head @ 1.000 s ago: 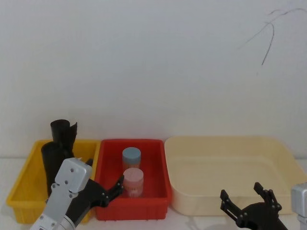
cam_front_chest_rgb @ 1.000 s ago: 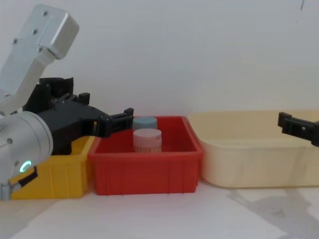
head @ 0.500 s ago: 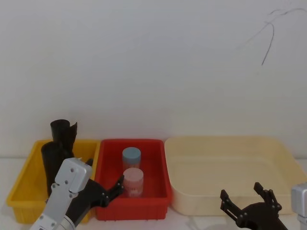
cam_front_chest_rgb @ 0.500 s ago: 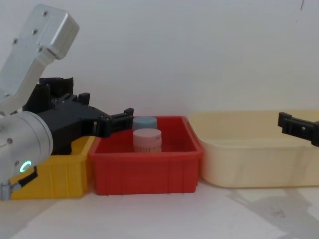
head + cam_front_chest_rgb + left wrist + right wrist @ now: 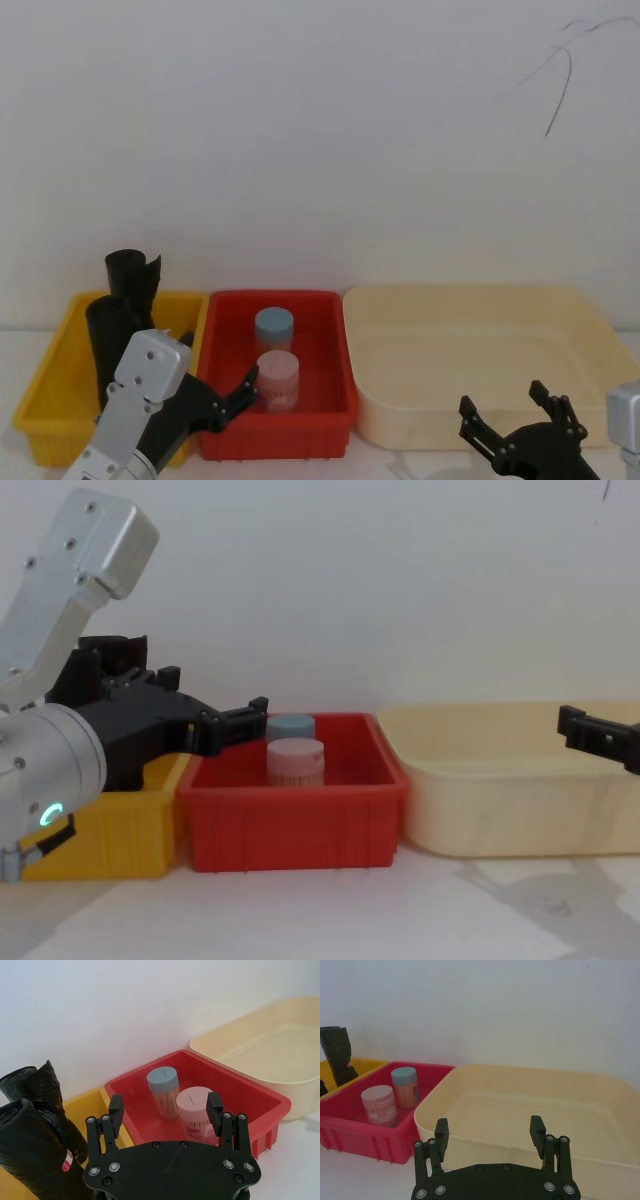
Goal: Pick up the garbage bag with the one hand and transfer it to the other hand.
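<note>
White surface point(image 5: 350, 910), bare wall point(image 5: 320, 150); crinkled black garbage bag point(image 5: 35, 1145), red-and-white label, stands in yellow bin point(image 5: 50, 440) near left edge; left jaws, right jaws released.

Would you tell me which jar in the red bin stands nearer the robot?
The pink-lidded jar; the blue-lidded jar stands behind it, farther back in the bin.

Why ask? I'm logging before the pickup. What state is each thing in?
garbage bag: upright in yellow bin, ungrasped.
unlabeled roll: upright, same bin.
left claw: open, empty.
right claw: open, empty.
blue-lidded jar: upright, capped.
pink-lidded jar: upright, capped.
cream tub: empty.
</note>
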